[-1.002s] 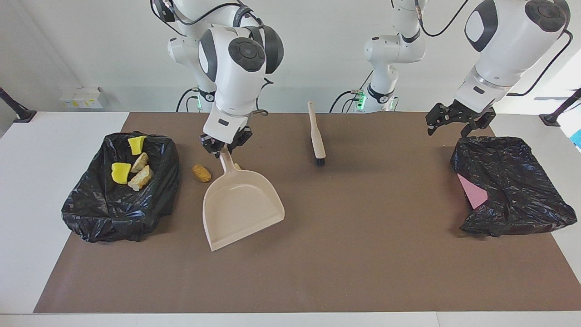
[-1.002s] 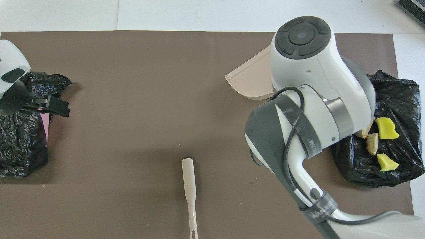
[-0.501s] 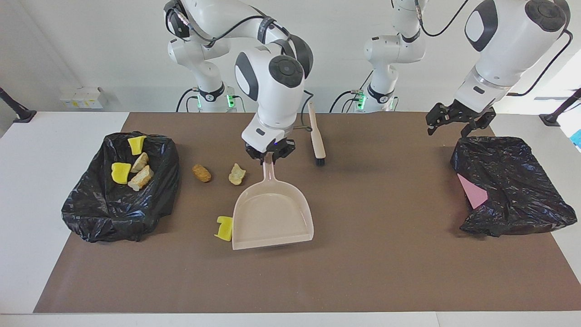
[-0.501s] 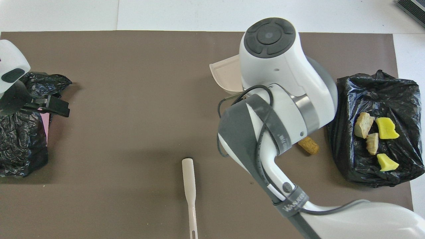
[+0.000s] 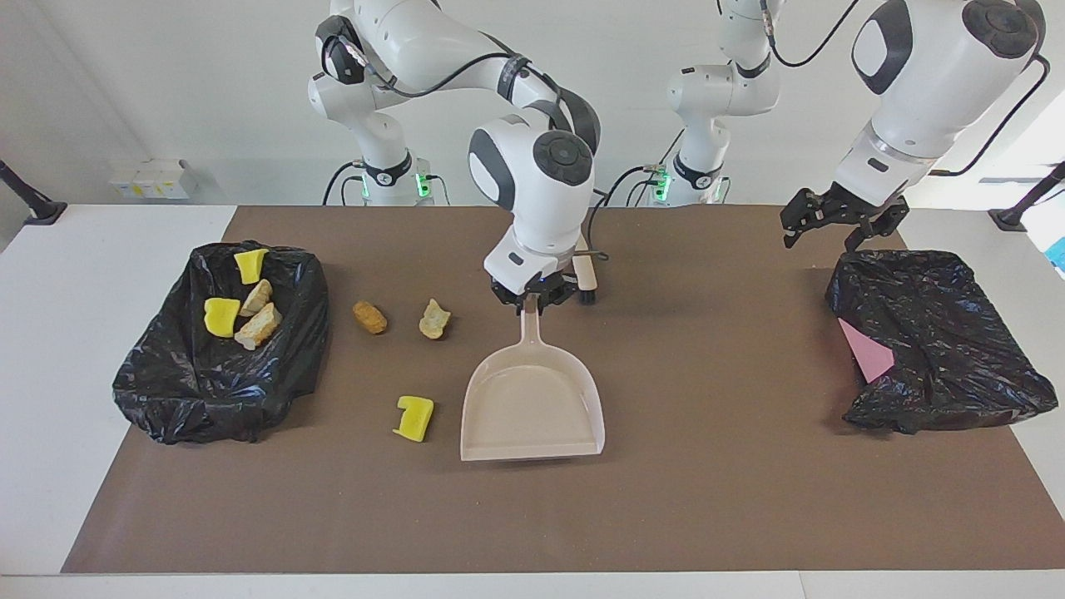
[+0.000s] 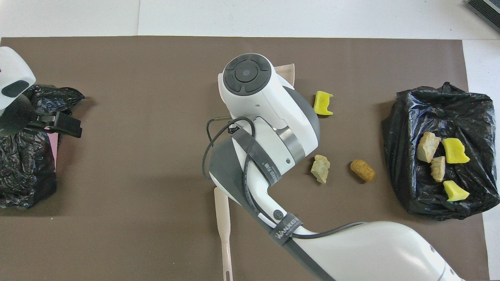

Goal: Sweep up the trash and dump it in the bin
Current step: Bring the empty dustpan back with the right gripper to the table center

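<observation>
The right gripper [image 5: 532, 298] is clamping the dustpan [image 5: 532, 409] handle mid-table; the left gripper [image 5: 834, 218], fingers apart, is waiting over the left-end bag [image 5: 940, 341]; three trash lumps [image 5: 414, 417] are lying loose beside the right-end bin [image 5: 218, 378], four inside; a careless pan risks knocking them farther.

We see a dull brown rectangular mat [image 5: 707, 499] covering most of a white table [image 5: 66, 333]; at the left arm's end of the mat lies a crumpled black plastic bag [image 5: 948, 349], and a flat pink sheet [image 5: 867, 351] pokes out of its edge; we note small white boxes [image 5: 152, 178] against the wall near the right arm's end; a slanted black post [image 5: 33, 204] stands at that corner, another black post [image 5: 1019, 212] at the left arm's corner.
</observation>
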Tool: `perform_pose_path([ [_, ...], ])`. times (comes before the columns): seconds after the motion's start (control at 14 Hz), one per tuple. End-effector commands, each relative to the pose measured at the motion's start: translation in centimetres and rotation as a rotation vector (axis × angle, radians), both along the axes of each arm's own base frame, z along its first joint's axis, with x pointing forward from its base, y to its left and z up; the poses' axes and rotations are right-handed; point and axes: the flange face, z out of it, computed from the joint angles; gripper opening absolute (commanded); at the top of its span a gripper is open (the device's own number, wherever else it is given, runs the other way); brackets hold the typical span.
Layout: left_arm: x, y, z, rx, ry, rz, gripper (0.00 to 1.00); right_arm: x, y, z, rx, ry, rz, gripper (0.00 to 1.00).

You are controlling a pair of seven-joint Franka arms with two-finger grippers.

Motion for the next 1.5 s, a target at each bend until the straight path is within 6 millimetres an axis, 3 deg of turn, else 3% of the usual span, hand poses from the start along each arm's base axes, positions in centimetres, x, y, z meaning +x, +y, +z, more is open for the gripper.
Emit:
perform_pose_path([
  [0.0, -0.7, 0.4, 0.2, 0.012, 0.000, 0.000, 1.00, 0.1, 2.1, -0.2, 0.060, -0.018, -0.035, 0.00],
  [0.21, -0.7, 0.4, 0.2, 0.012, 0.000, 0.000, 1.00, 0.1, 2.5, -0.1, 0.117, -0.005, -0.053, 0.00],
  [0.57, -0.7, 0.4, 0.2, 0.012, 0.000, 0.000, 1.00, 0.1, 3.6, -3.3, 0.123, -0.010, -0.047, 0.00],
  [0.79, -0.7, 0.4, 0.2, 0.012, 0.000, 0.000, 1.00, 0.8, 2.3, -4.1, 0.118, 0.001, -0.052, 0.11],
  [0.93, -0.9, 0.4, 0.2, 0.014, 0.012, -0.002, 1.00, 1.2, 1.6, -4.5, 0.133, -0.010, -0.042, 0.11],
  [1.14, -1.4, 0.0, 1.5, 0.012, -0.017, -0.008, 1.00, 1.0, 1.4, -5.0, 0.134, -0.011, -0.015, 0.33],
  [1.43, -1.5, -0.5, 1.5, 0.003, -0.029, -0.023, 1.00, 0.9, 1.5, -4.4, 0.136, -0.009, -0.014, 0.67],
])
